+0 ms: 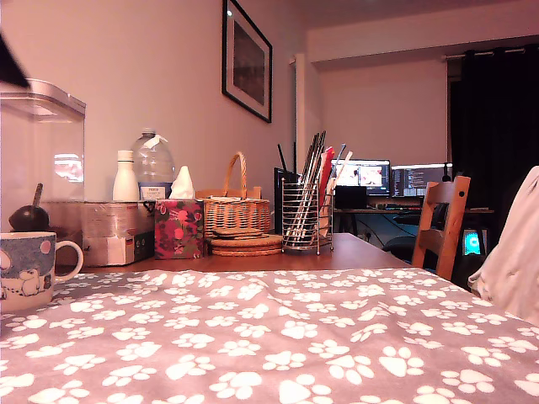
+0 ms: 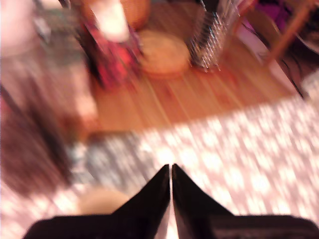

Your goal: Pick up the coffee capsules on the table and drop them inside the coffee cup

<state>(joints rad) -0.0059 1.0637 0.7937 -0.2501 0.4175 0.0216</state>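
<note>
The cup point(image 1: 27, 269) stands at the surface's edge on the exterior view's left, partly cut off by the frame, handle toward the middle, on a grey paw-print cloth point(image 1: 278, 337) that covers the near part of the surface point(image 1: 354, 251). No capsules can be made out in either view. Along the far edge of the bare wood stand a clear box point(image 1: 42, 160), a white bottle point(image 1: 125, 177), a water bottle point(image 1: 154, 168), a tissue box point(image 1: 178, 227), a wicker basket point(image 1: 237, 212) and a wire holder point(image 1: 306, 219). Beyond are a chair point(image 1: 441, 223), monitors point(image 1: 389, 178), a dark curtain point(image 1: 493, 126) and a framed picture point(image 1: 247, 59). The wrist view is heavily blurred; the pincer point(image 2: 171, 169) appears clenched, tips together above the cloth, gripping nothing visible.
</note>
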